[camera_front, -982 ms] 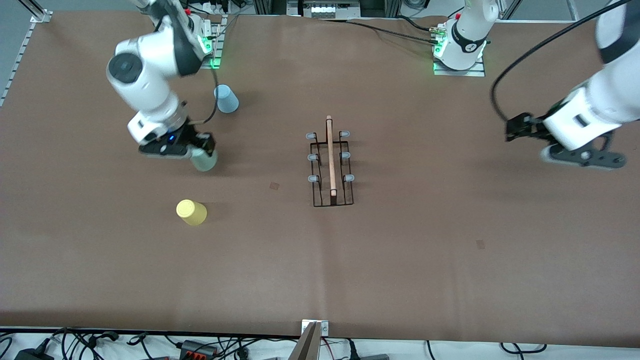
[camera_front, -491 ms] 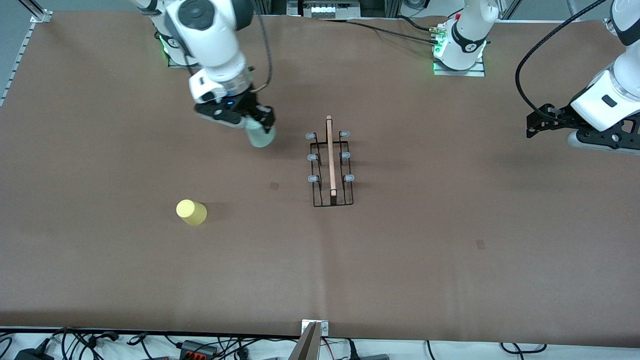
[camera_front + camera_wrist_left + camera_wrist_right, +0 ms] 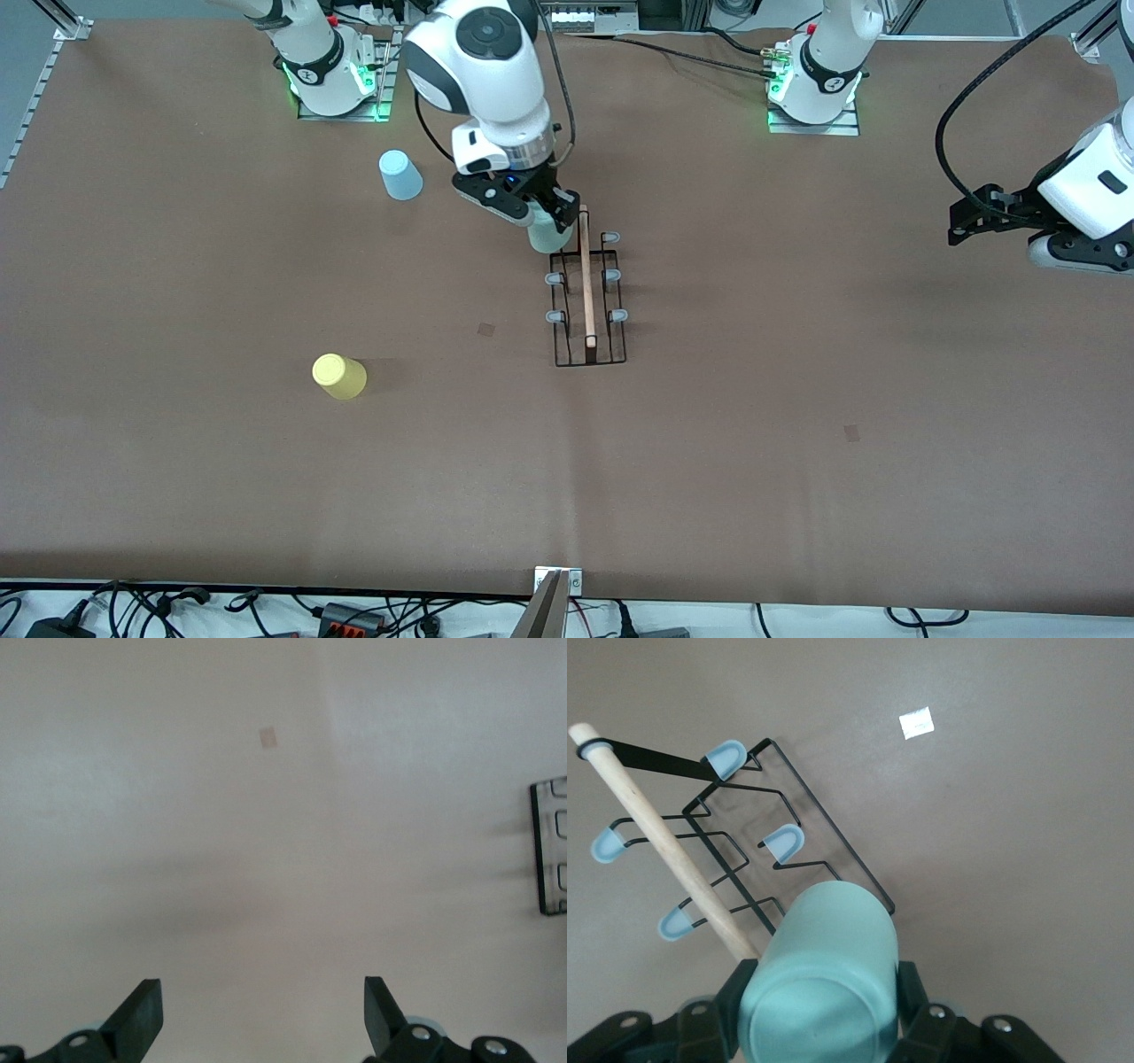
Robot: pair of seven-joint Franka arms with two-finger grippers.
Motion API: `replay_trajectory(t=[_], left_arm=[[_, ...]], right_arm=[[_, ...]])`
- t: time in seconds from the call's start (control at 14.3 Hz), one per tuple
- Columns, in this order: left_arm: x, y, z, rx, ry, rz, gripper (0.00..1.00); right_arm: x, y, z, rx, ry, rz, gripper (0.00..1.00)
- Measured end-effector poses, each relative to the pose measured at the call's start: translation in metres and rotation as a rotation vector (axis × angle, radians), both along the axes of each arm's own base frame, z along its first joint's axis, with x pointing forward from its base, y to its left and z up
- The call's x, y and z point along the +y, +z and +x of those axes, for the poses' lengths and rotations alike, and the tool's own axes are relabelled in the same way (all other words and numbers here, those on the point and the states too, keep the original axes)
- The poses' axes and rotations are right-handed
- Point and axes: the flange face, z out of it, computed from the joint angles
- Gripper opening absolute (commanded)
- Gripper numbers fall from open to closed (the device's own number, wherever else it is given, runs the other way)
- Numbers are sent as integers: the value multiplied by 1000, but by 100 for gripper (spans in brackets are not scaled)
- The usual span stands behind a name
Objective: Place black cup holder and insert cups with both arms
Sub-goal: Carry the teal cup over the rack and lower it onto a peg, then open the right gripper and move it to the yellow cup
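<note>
On the brown tabletop the thin black wire cup holder stands mid-table, its visible pegs bare, the right gripper over its base-side end with fingers pinching the mint-green plastic cup, the left gripper waiting with fingers spread.

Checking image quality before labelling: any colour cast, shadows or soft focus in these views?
Left wrist view: table looks washed-out and pale, with soft shadow bands. Right wrist view: mint-green cup close to the lens, slightly soft. Front view: even lighting, sharp, faint shadow beside the yellow cup.
</note>
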Motion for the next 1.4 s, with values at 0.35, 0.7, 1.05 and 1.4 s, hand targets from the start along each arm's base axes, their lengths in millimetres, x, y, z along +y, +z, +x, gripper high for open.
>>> replay_trajectory(t=[0.35, 0.7, 1.05, 1.4], left_arm=[[-4, 6, -3, 14, -2, -18, 100], [-3, 5, -2, 16, -1, -18, 100], [-3, 5, -2, 16, -1, -18, 100], [-4, 5, -2, 17, -3, -18, 100]], right_arm=[[0, -16, 3, 22, -3, -15, 12], [6, -40, -8, 60, 11, -44, 82], [2, -40, 2, 54, -5, -43, 100], [-76, -1, 63, 37, 124, -129, 100]])
